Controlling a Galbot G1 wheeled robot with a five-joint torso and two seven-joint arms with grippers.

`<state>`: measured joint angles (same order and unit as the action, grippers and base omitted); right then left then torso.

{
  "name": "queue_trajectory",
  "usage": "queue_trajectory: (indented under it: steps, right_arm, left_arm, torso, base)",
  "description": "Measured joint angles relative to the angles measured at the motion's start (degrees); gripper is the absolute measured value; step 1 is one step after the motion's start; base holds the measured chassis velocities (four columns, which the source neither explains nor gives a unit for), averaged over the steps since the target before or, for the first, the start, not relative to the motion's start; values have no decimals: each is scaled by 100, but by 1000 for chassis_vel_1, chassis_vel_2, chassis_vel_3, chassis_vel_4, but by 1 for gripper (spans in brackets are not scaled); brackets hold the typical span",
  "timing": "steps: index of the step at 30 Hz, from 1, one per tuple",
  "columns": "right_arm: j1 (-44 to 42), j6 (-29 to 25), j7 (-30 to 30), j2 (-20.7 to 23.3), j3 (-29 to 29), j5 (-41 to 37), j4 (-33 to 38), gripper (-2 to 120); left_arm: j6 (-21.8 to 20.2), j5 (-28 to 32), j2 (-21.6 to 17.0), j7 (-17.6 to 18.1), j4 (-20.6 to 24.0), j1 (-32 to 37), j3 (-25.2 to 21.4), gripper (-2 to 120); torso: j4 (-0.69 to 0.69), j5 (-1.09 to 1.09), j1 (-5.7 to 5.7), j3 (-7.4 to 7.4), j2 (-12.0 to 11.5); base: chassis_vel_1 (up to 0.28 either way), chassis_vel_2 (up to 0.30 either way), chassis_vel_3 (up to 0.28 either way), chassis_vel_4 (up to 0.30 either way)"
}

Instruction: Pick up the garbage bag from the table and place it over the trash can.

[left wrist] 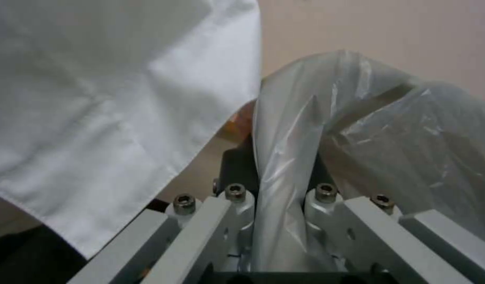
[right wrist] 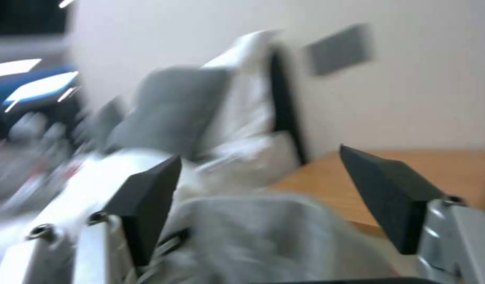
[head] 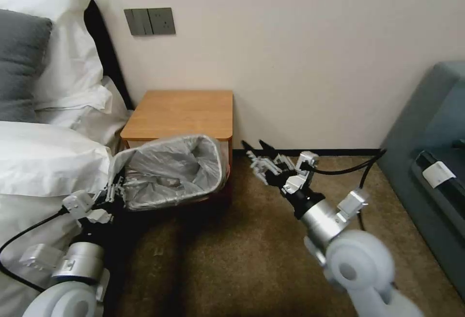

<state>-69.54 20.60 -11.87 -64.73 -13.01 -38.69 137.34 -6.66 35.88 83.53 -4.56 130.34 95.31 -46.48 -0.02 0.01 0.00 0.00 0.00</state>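
The garbage bag [head: 169,169], grey and crinkly, is spread open with its mouth facing me, in front of the wooden table [head: 181,113]. The trash can [head: 225,159] shows as a pale strip at the bag's right side, the rest covered by plastic. My left gripper [head: 114,188] is shut on the bag's left edge. In the left wrist view a fold of the bag [left wrist: 411,130] runs between the closed pads of that gripper [left wrist: 279,165]. My right gripper [head: 255,145] hangs open just right of the bin, apart from it. The right wrist view has this gripper [right wrist: 258,161] facing the bag [right wrist: 263,232] and table [right wrist: 463,169].
A bed with white linen [head: 43,162] and a grey pillow [head: 19,65] lies close on the left, its sheet [left wrist: 95,98] beside my left gripper. A blue-grey sofa [head: 431,133] stands at the right. Brown carpet [head: 232,249] lies open between them. The wall is right behind the table.
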Motion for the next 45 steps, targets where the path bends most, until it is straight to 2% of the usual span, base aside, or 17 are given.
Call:
queue_trajectory:
  steps: [1, 2, 4, 5, 7, 8, 9, 12, 14, 16, 17, 20, 21, 24, 27, 34, 45]
  right_arm:
    - [264, 102, -173, 278, 127, 90, 41, 89]
    - [264, 102, -173, 278, 127, 90, 41, 89]
    - [1292, 346, -501, 970, 819, 691, -102, 97]
    - [1292, 346, -501, 970, 819, 691, -102, 97]
    - [2088, 493, -300, 1177, 1719, 1112, -344, 95]
    - [2363, 538, -247, 1176, 2085, 1338, -454, 91]
    - [2363, 538, -247, 1176, 2085, 1338, -454, 91]
    - [3022, 551, -375, 940, 2896, 2362, -946, 76]
    - [3128, 539, -446, 871, 3008, 2600, -1065, 75]
    - [3490, 597, -797, 705, 3368, 3310, -1331, 63]
    - [3490, 597, -797, 705, 3368, 3310, -1331, 63]
    - [3914, 668, -1192, 634, 3834, 3787, -1536, 48]
    - [3914, 668, -1192, 634, 3834, 3787, -1536, 48]
    - [4215, 686, -1292, 569, 4203, 3946, -1640, 32]
    - [4407, 705, -1362, 460, 4324, 4091, -1743, 23]
    - [4788, 707, -1511, 229, 4399, 4163, -2049, 0]
    - [4869, 659, -1570, 14, 4471, 4374, -2458, 0]
  left_arm:
    - [70, -179, -5, 11, -1, 14, 66, 7]
    - [70, -179, -5, 11, -1, 14, 66, 7]
    - [314, -736, 0, 106, -1, 50, 271, 7]
    - [314, -736, 0, 106, -1, 50, 271, 7]
    - [494, -1200, 47, 270, 8, 63, 468, 7]
    - [551, -1338, 64, 327, 19, 73, 528, 7]
    - [551, -1338, 64, 327, 19, 73, 528, 7]
    - [629, -1782, 97, 456, 88, 101, 681, 7]
    - [633, -1870, 99, 472, 99, 110, 706, 7]
    - [661, -2178, 101, 492, 126, 132, 757, 7]
    - [661, -2178, 101, 492, 126, 132, 757, 7]
    - [661, -2362, 107, 493, 191, 168, 828, 7]
    - [661, -2362, 107, 493, 191, 168, 828, 7]
    - [659, -2472, 113, 475, 209, 178, 837, 7]
    - [659, -2551, 115, 430, 222, 188, 828, 7]
    - [740, -2655, 117, 299, 257, 230, 756, 7]
    - [733, -2394, 79, 313, 347, 212, 538, 7]
  torso:
    - [1, 0, 0, 0, 0]
    - [1, 0, 0, 0, 0]
    - [1, -1, 0, 0, 0]
    - [1, -1, 0, 0, 0]
    - [2, -1, 0, 1, 0]
    - [2, -1, 0, 1, 0]
    - [2, -1, 0, 1, 0]
    - [2, 0, 0, 1, 0]
    - [2, -1, 0, 1, 0]
    - [2, -2, 0, 1, 0]
    - [2, -2, 0, 1, 0]
    - [2, -2, 0, 1, 0]
    - [2, -2, 0, 1, 0]
    - [1, -2, 0, 0, 0]
    - [1, -2, 0, 0, 0]
    - [2, -2, 0, 0, 0]
    - [1, -1, 0, 0, 0]
  base:
    - [0, 0, 0, 0]
    - [0, 0, 0, 0]
    - [0, 0, 0, 0]
    - [0, 0, 0, 0]
    - [0, 0, 0, 0]
    - [0, 0, 0, 0]
    - [0, 0, 0, 0]
    - [0, 0, 0, 0]
    - [0, 0, 0, 0]
    - [0, 0, 0, 0]
    - [0, 0, 0, 0]
    - [0, 0, 0, 0]
    - [0, 0, 0, 0]
    - [0, 0, 0, 0]
    - [0, 0, 0, 0]
    - [0, 0, 0, 0]
    - [0, 0, 0, 0]
